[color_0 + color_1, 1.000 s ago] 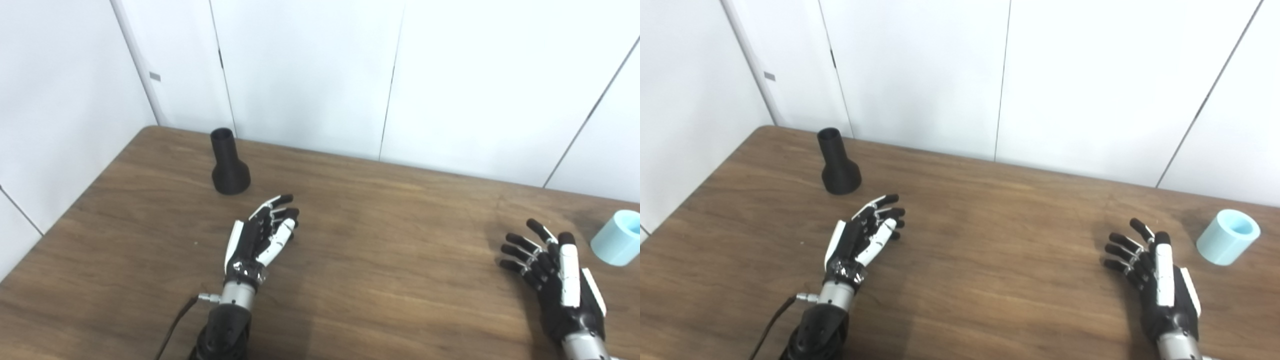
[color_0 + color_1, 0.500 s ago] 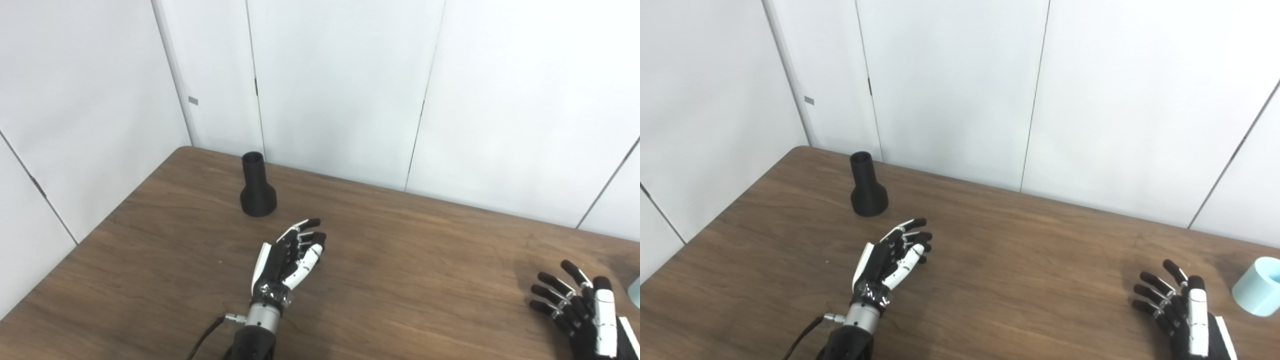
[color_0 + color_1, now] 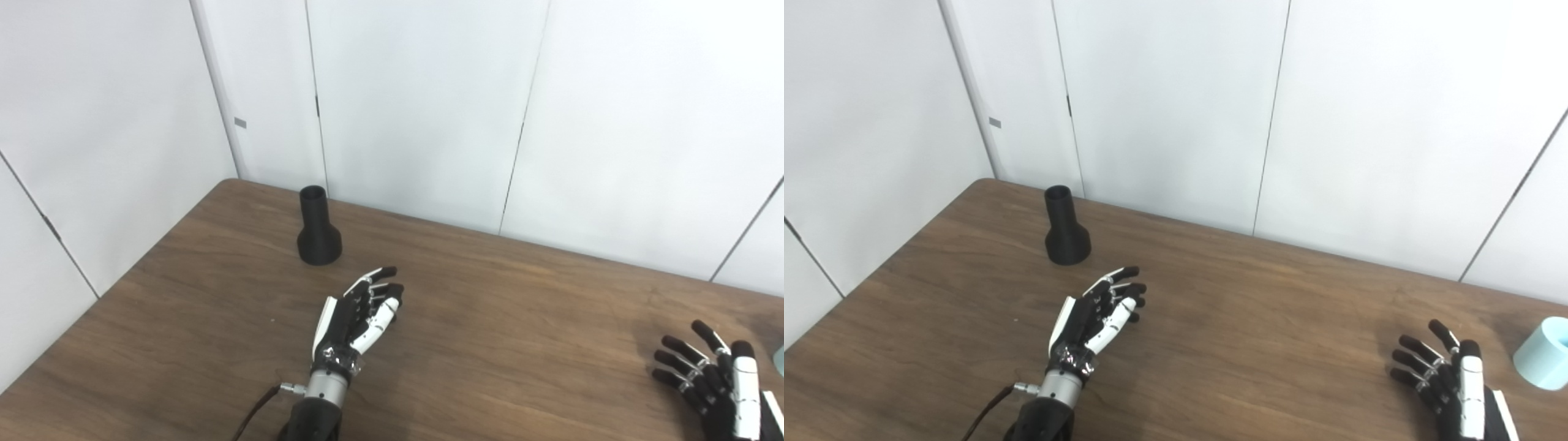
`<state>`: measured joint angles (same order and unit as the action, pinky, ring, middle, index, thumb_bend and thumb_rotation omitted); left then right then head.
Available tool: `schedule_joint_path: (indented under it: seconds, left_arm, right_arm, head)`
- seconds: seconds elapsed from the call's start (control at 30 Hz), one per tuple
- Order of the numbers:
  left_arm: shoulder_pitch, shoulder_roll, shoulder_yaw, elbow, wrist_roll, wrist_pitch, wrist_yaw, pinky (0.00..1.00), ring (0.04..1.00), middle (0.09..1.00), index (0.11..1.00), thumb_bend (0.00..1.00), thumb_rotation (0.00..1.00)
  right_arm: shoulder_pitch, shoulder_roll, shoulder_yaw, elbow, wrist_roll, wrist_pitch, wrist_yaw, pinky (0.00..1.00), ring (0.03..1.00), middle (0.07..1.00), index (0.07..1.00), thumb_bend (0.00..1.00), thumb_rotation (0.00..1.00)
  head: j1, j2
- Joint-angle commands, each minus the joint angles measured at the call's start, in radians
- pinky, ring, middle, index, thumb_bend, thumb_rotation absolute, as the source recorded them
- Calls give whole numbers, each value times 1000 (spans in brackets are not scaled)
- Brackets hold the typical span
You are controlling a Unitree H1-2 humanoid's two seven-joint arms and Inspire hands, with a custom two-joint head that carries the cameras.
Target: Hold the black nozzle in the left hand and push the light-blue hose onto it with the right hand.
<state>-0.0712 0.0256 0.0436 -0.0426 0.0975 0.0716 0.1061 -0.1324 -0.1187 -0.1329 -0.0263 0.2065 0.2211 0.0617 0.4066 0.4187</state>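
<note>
I observe the black nozzle [image 3: 318,228] upright on the table [image 3: 490,318], far left, wide base down; my left hand [image 3: 358,312] lies nearer and to its right, fingers [image 3: 380,277] apart, empty, tips short of the base; my right hand [image 3: 1454,383] sits near right, fingers spread, empty; the light-blue hose [image 3: 1543,361] stands just right of it, untouched.

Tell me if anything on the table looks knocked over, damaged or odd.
Nothing stands out. The black nozzle stands upright on its wide base, the light-blue hose sits near the right edge, and the left hand and right hand are open, holding nothing.
</note>
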Motion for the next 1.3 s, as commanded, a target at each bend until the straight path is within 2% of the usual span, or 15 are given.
schedule_joint_path:
  seconds: [0.0, 0.1, 0.2, 0.33, 0.43, 0.47, 0.53, 0.7, 0.73, 0.8, 0.87, 0.93, 1.07, 1.17, 1.27]
  left_arm:
    - [7, -15, -21, 19, 8, 53, -12, 637, 688, 730, 803, 330, 397]
    - [10, -15, -21, 18, 12, 39, -8, 631, 686, 724, 798, 397, 392]
    - [11, -14, -26, 27, 47, 11, 15, 593, 663, 709, 786, 464, 347]
    - [10, -1, -36, 52, 110, -69, 58, 528, 620, 694, 782, 488, 282]
    - [8, -6, -23, 42, 124, -78, 84, 575, 622, 685, 782, 518, 214]
    - [8, -7, -17, 33, 126, -79, 92, 631, 640, 682, 783, 534, 178]
    - [6, -9, -4, 20, 120, -85, 100, 667, 653, 685, 786, 551, 140]
    - [2, -1, 28, -28, 135, -105, 117, 646, 649, 688, 782, 641, 144]
    - [0, 8, 35, -44, 137, -103, 115, 647, 647, 688, 781, 647, 144]
    - [-2, 22, 47, -75, 149, -84, 110, 745, 667, 698, 796, 687, 174]
    - [-7, 40, 65, -123, 176, -40, 109, 802, 680, 705, 802, 720, 185]
    - [-12, 55, 80, -155, 191, -13, 107, 808, 693, 717, 812, 747, 185]
    - [-28, 89, 126, -218, 170, 51, 88, 743, 713, 748, 820, 785, 122]
    - [-39, 121, 158, -248, 159, 78, 78, 751, 740, 773, 830, 793, 172]
    - [-50, 153, 186, -256, 193, 97, 98, 763, 740, 766, 819, 836, 238]
  right_arm:
    - [10, -3, 2, -9, 0, 9, 4, 612, 700, 730, 895, 298, 1000]
    - [13, -1, 2, -21, 3, 17, 3, 609, 696, 725, 892, 302, 1000]
    - [16, -2, 3, -33, 4, 26, 3, 613, 701, 731, 895, 301, 1000]
    - [19, -2, 6, -48, 0, 39, 0, 619, 703, 734, 896, 298, 1000]
    - [22, -3, 10, -61, -8, 51, -4, 638, 711, 739, 900, 282, 1000]
    - [22, -1, 9, -64, -2, 53, -4, 632, 713, 742, 905, 276, 1000]
    - [23, 3, 6, -70, 5, 58, -4, 630, 719, 747, 908, 277, 1000]
    - [27, 11, 7, -99, -3, 90, -21, 599, 709, 742, 902, 277, 1000]
    - [28, 11, 7, -104, -6, 96, -24, 599, 710, 743, 902, 274, 1000]
    - [28, 11, 9, -108, -9, 102, -25, 616, 708, 735, 898, 268, 1000]
    - [28, 11, 11, -110, -13, 101, -26, 632, 708, 733, 899, 268, 1000]
    - [29, 11, 13, -111, -15, 98, -27, 643, 711, 734, 902, 265, 1000]
    - [29, 14, 16, -111, -20, 99, -30, 666, 718, 743, 900, 262, 1000]
    - [29, 20, 16, -115, -24, 106, -35, 670, 716, 737, 901, 254, 1000]
    - [30, 19, 18, -123, -25, 119, -32, 677, 724, 745, 909, 243, 1000]
  head:
    - [1, 1]
    - [0, 3]
    - [2, 4]
    - [1, 9]
    - [3, 8]
    - [2, 9]
    - [1, 10]
    - [-10, 19]
    - [-13, 21]
    - [-17, 22]
    - [-21, 22]
    - [-20, 21]
    - [-13, 22]
    - [-15, 22]
    - [-15, 22]
